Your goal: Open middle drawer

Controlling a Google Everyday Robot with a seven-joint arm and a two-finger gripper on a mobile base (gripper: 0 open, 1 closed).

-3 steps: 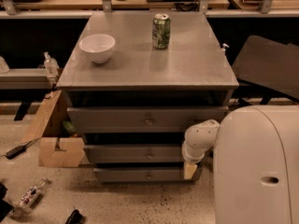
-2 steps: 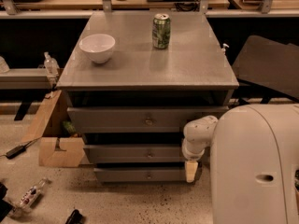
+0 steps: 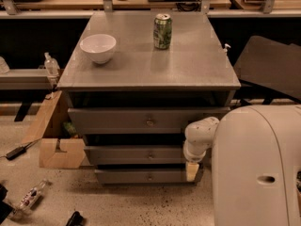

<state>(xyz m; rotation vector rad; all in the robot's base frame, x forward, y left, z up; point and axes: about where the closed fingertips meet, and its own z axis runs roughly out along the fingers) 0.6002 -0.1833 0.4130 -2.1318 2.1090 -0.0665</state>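
**Figure.** Approach to the middle drawer, seen from above and in front of the bench.

The grey metal bench (image 3: pixel 188 76) carries a white bowl (image 3: pixel 98 47) at top left and a green can (image 3: pixel 162 31) near the back centre. Three drawer fronts are stacked below its top. The middle drawer (image 3: pixel 122 155) lies between the taller top drawer (image 3: pixel 113 120) and the narrower bottom drawer (image 3: pixel 127 176). It appears shut, and its small round knob (image 3: pixel 150 155) sits at the centre of the front.

The robot's white body fills the lower right. The white wrist (image 3: pixel 200 138) hangs in front of the right end of the middle drawer. The claw (image 3: pixel 192 171) points downward below it, level with the right end of the bottom drawer and well to the right of the knob. Whether the claw is spread or pressed together cannot be told from this view.

Judged step: reaching for the handle, with no grasp made.

To do the step well, the claw should:
- rise to the height of the middle front and travel left to the central knob, not the knobs above or below;
- close squarely around the knob;
- pull straight out along the drawer's run, since a sideways pull could jam the drawer or slip off so small a knob.

The bowl and can stand clear of the work. A cardboard box (image 3: pixel 61 152) sits on the floor to the left.
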